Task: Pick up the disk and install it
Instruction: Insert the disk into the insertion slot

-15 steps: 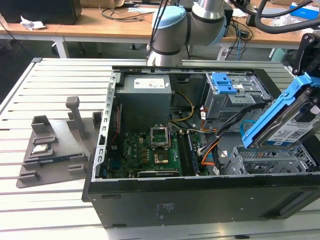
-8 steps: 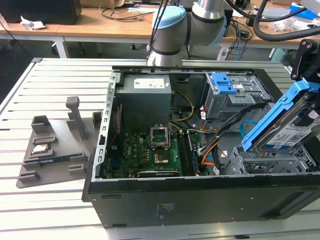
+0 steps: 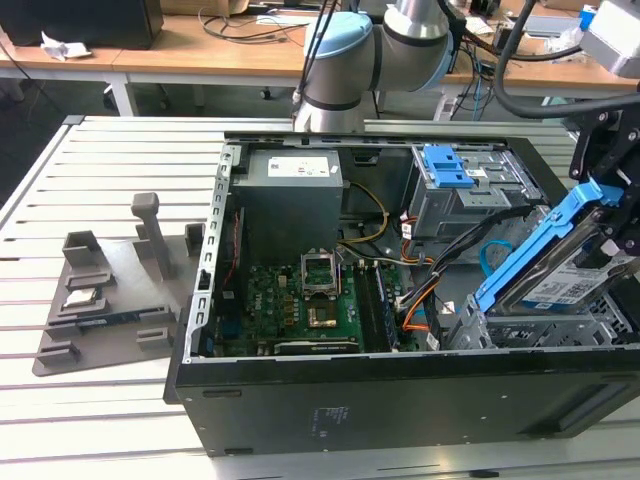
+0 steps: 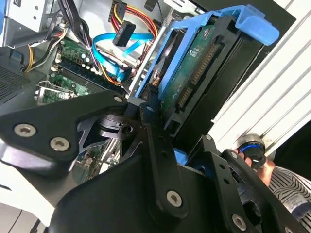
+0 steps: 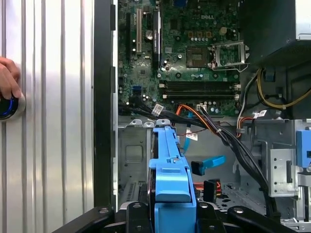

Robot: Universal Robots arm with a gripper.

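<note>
While the pincer (image 3: 612,225) clamps it, the disk (image 3: 560,262) tilts, long axis slanting into the case (image 3: 400,400).

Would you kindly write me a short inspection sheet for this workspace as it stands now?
Surface: slatted metal table carrying an open computer case.
Job's things: disk with blue side rails, tilted, over the case's drive bay at the exterior view's right.
Clutter: grey fixture tray beside the case.
Grippers: gripper shut on the disk.
Cables: orange, blue and black leads over the motherboard.
Surroundings: wooden desks behind; a hand on a round knob.
</note>
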